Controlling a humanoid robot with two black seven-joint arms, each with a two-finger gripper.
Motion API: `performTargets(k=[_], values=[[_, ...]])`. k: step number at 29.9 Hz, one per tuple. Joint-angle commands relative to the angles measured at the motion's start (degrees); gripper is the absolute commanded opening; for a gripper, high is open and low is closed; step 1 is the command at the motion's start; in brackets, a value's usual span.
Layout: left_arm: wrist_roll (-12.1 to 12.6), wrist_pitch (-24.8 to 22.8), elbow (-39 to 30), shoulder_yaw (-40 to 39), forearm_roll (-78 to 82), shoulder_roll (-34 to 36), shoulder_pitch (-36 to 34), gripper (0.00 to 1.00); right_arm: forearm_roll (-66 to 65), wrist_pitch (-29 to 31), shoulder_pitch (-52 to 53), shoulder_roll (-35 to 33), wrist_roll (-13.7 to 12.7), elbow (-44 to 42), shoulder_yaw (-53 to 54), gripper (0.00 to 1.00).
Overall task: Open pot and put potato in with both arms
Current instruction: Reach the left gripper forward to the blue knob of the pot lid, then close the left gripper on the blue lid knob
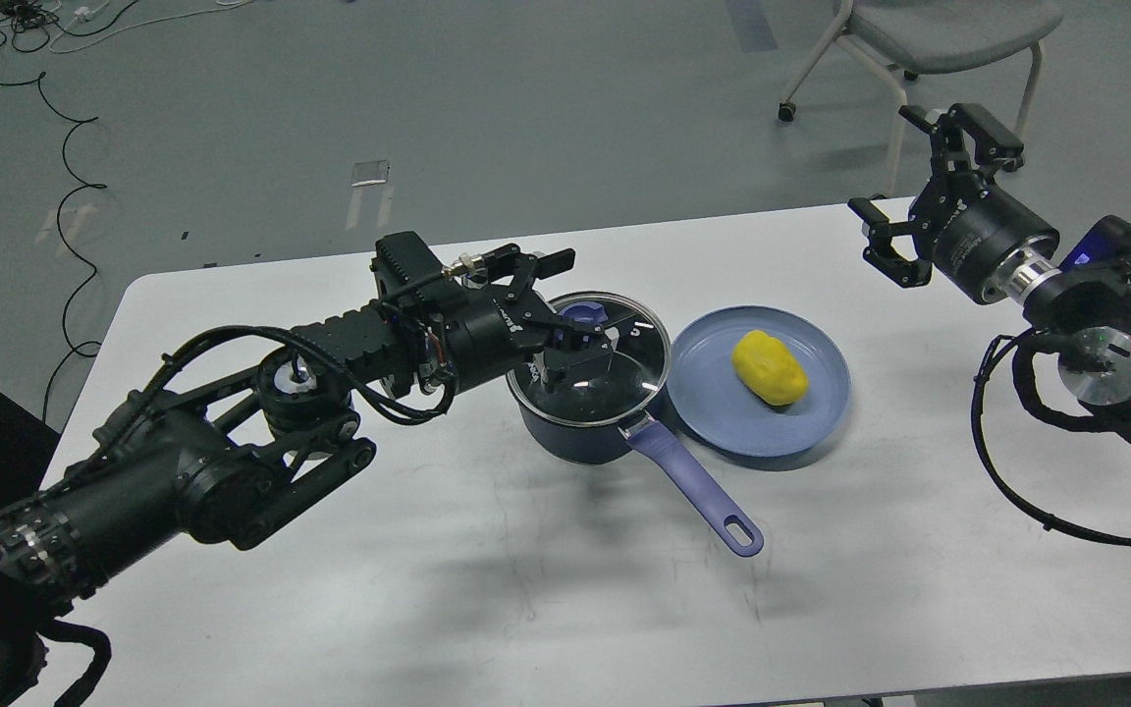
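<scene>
Right now the left gripper [565,329] straddles the lid knob [580,316] on the pot [585,393], grip unconfirmed, so the glass lid [615,363] may slip, while the right gripper [909,187] hangs open, far from the potato [770,367] on the plate [723,422].

One pot [587,424], one potato [770,367] (one plate [713,428])
</scene>
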Motion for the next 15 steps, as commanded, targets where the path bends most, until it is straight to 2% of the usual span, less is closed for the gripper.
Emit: performTargets(k=[1,2,4,5,15], values=[[-1.1,0.0,0.7,0.1,-2.8,-0.8,0.0,0.98,0.0,0.0,0.1,-0.2,0.0,-0.1,-0.1,1.0],[-1.9,0.0,0.8,0.1,-3.3,-0.8,0.0,0.98,0.0,0.0,0.1,-0.2,-0.1,-0.1,-0.1,1.0],[-5.6,-0.2,1.9,0.2,-3.7,-0.7,0.0,0.98,0.0,0.0,0.0,-0.2,-0.1,-0.1,-0.1,1.0],[-6.1,-0.2,2.3,0.2,-3.6,-0.8,0.1,0.98,0.0,0.0,0.0,-0.2,-0.1,-0.2,-0.1,1.0],[-6.0,0.4,8.0,3.1,-3.2,-1.9,-0.9,0.98,0.0,0.0,-0.6,-0.5,0.0,-0.2,-0.2,1.0]])
